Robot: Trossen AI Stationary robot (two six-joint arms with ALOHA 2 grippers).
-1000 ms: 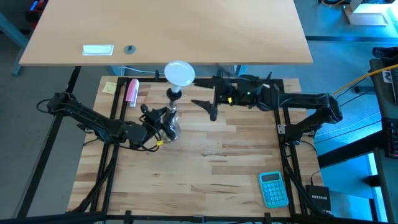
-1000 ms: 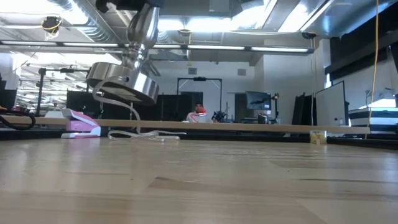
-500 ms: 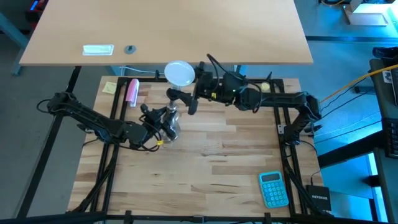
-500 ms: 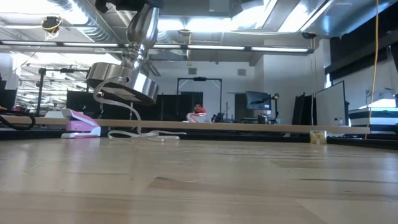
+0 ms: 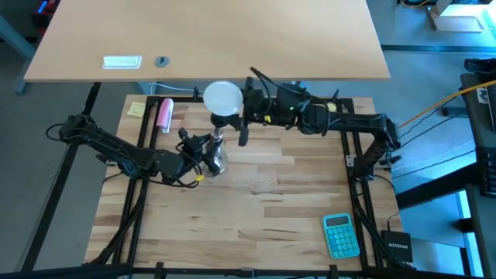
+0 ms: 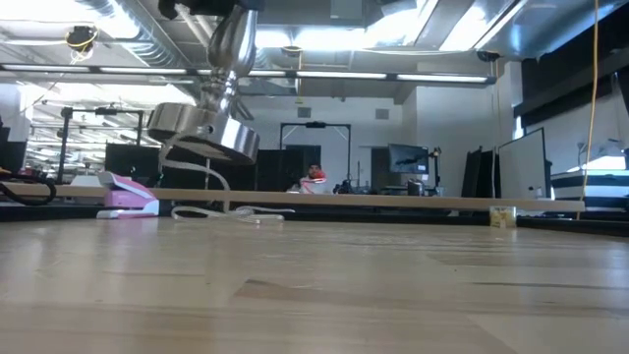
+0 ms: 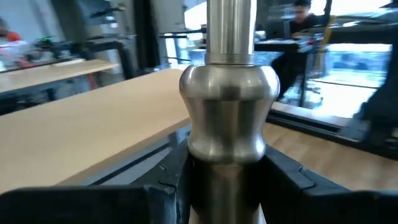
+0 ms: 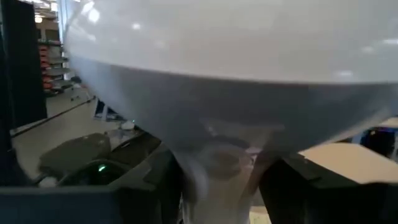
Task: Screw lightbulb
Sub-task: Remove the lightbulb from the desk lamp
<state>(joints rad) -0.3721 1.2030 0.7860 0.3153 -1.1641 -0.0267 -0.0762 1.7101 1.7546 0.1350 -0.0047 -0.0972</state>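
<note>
A shiny metal socket stand [image 5: 215, 152] hangs in the air over the table's far half, with my left gripper [image 5: 206, 153] shut on its stem. Its round base [image 6: 201, 133] hangs tilted above the wood, trailing a clear cord [image 6: 211, 187]. The white lightbulb [image 5: 222, 97] sits on the stand's black top [image 5: 220, 119]. My right gripper [image 5: 235, 124] reaches in from the right and is shut on the bulb below the globe [image 8: 224, 68]. My left gripper pinches the stand's stem just below its rounded bulge [image 7: 229, 118] between its two fingers [image 7: 283, 186]. The fingers lie level and across the stem. The stand is lifted clear of the table, slightly tilted. My right gripper pinches the bulb's narrow neck [image 8: 217, 165] between its two fingers [image 8: 163, 183], right under the globe. The fingers come in about level from the table's right side. The bulb stands on the stand's top, globe upward.
A pink stapler [image 5: 164, 113] and a yellow note [image 5: 136, 108] lie at the far left. A blue calculator [image 5: 341, 235] lies at the near right. A tan table [image 5: 209, 39] stands beyond the far edge.
My right gripper has gone toward the table's left and a little up, reaching the bulb and taking hold of its neck. The bulb has shifted slightly toward the near edge, and the stand's base has swung a little sideways in the low view.
</note>
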